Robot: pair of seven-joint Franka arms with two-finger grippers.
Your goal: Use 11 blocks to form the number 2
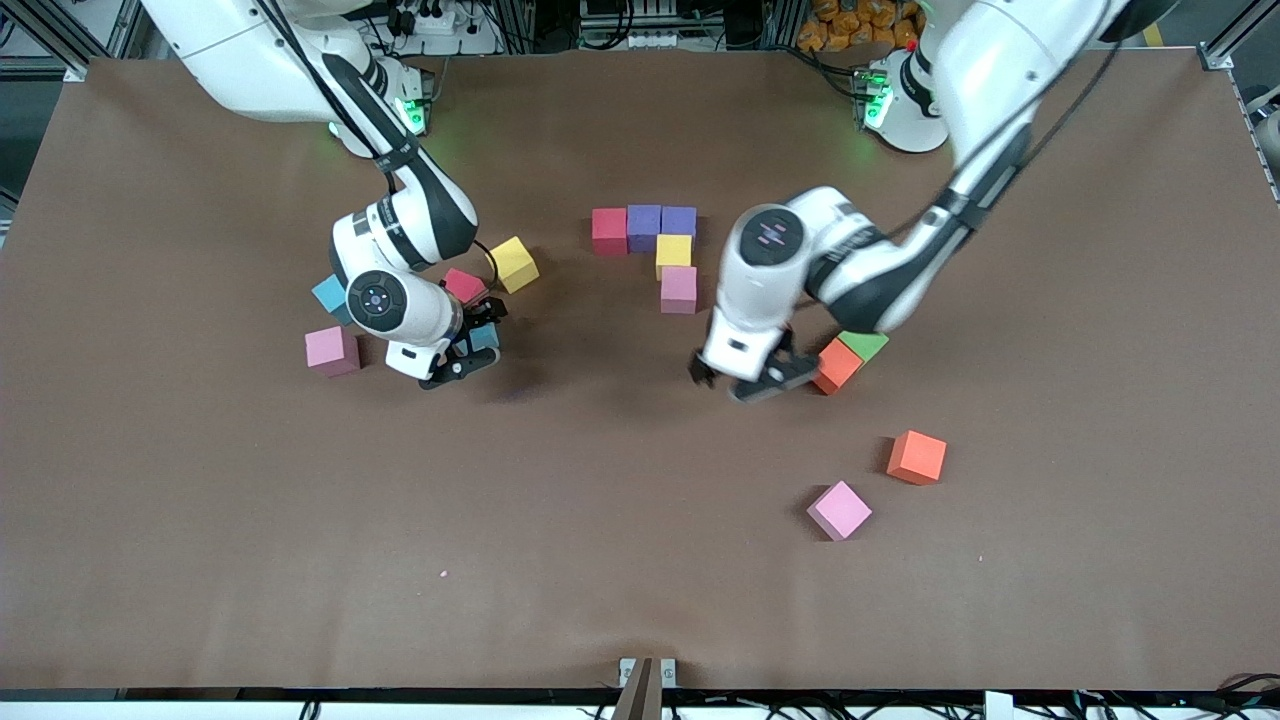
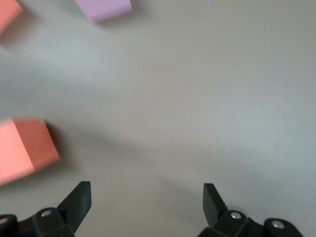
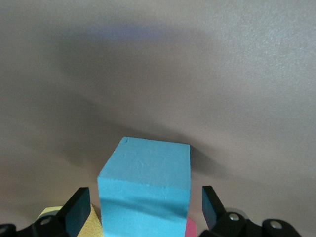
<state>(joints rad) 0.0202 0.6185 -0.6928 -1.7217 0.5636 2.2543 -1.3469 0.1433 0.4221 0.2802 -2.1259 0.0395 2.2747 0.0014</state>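
The number 2 stands as a partial shape of five blocks: red [image 1: 609, 229], purple [image 1: 644, 226], purple [image 1: 679, 221], then yellow [image 1: 673, 253] and pink [image 1: 679, 289] nearer the front camera. My right gripper [image 1: 474, 343] [image 3: 144, 207] is open and straddles a sky-blue block [image 1: 486, 337] [image 3: 145, 182], with a gap on each side. A red block [image 1: 464, 286] and a yellow block [image 1: 514, 264] lie close by. My left gripper [image 1: 730, 385] [image 2: 146, 197] is open over bare table beside an orange block [image 1: 836, 365] [image 2: 24, 150].
A green cube [image 1: 864, 344] touches the orange block. A blue block [image 1: 328, 293] and a pink one [image 1: 332, 350] lie by the right arm's wrist. Another orange block [image 1: 916, 457] and a pink block [image 1: 839, 510] sit nearer the front camera.
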